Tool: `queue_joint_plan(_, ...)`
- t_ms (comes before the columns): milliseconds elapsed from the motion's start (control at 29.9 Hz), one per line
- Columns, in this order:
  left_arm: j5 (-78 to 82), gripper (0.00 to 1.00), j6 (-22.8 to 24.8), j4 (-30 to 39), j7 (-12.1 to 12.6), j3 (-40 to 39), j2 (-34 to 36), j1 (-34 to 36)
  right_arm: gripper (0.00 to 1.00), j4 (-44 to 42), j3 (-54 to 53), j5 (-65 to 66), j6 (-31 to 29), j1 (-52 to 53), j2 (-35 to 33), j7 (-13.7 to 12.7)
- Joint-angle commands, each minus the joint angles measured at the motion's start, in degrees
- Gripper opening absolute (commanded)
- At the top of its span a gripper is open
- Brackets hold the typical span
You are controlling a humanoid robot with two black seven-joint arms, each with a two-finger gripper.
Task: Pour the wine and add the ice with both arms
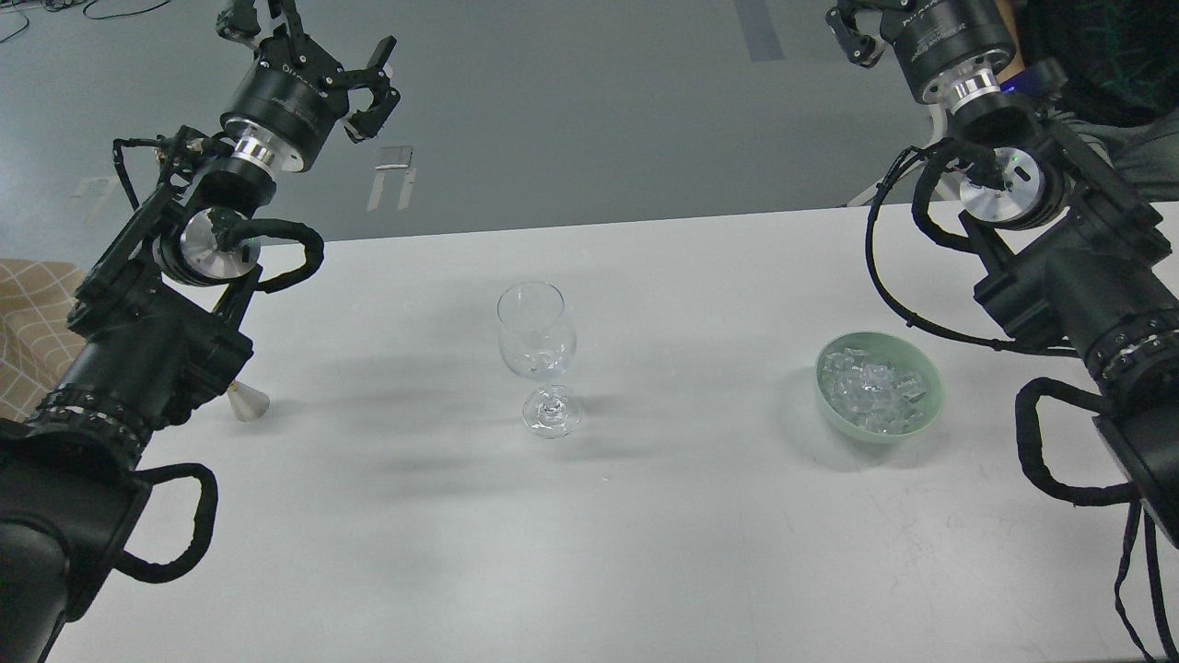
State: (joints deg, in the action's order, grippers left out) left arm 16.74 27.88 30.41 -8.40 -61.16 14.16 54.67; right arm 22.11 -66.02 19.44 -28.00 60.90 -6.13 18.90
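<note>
A clear stemmed wine glass stands upright in the middle of the white table. I cannot make out any wine in it. The ice, many clear cubes, lies in a pale green bowl to the right. My left gripper is open and empty, raised past the table's far left edge, well away from the glass. My right gripper is raised at the top right, cut off by the view's edge, so its fingers do not show clearly.
A small pale cone-shaped object stands on the table at the left, partly hidden behind my left arm. A tan checked seat is beyond the left table edge. Grey floor lies past the far edge.
</note>
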Motion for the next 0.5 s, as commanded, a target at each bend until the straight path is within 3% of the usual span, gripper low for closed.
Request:
queue_joint_plan(0, -0.21, 0.98, -0.19, 0.00, 1.45, -0.63, -0.36, -0.01, 1.00, -0.40, 0.71, 0.07, 0.00, 0.79, -0.02, -0.01)
queue_joint_plan(468, -3.73, 0.98, 0.12, 0.88, 0.40, -0.72, -2.12, -0.18, 1.00, -2.42, 2.56, -0.19, 0.00, 3.35, 0.86, 0.43)
